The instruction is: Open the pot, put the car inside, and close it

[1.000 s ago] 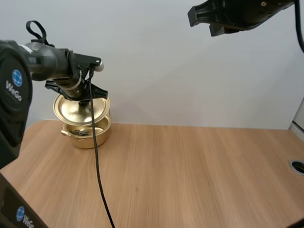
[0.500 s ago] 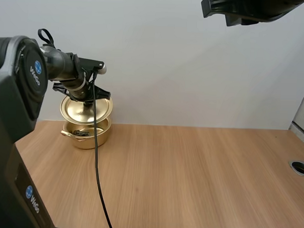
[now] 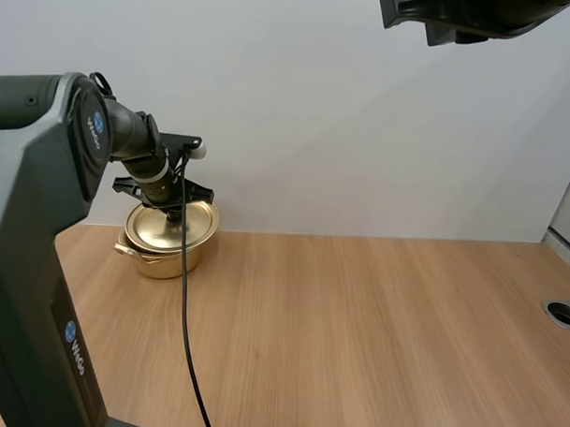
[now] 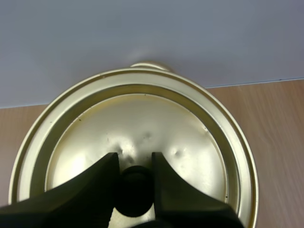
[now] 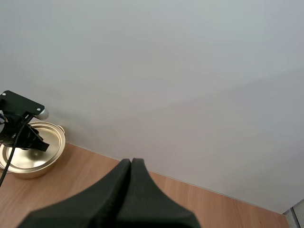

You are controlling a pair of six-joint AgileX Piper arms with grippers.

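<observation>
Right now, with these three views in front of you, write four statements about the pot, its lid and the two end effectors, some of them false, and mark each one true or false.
1. The left end effector pinches the lid by its black knob. True.
2. The right end effector is open. False: its fingers lie together, shut on nothing.
3. The pot stands at the far left of the table. True.
4. The lid lies flat on the table beside the pot. False: it is held over the pot.
</observation>
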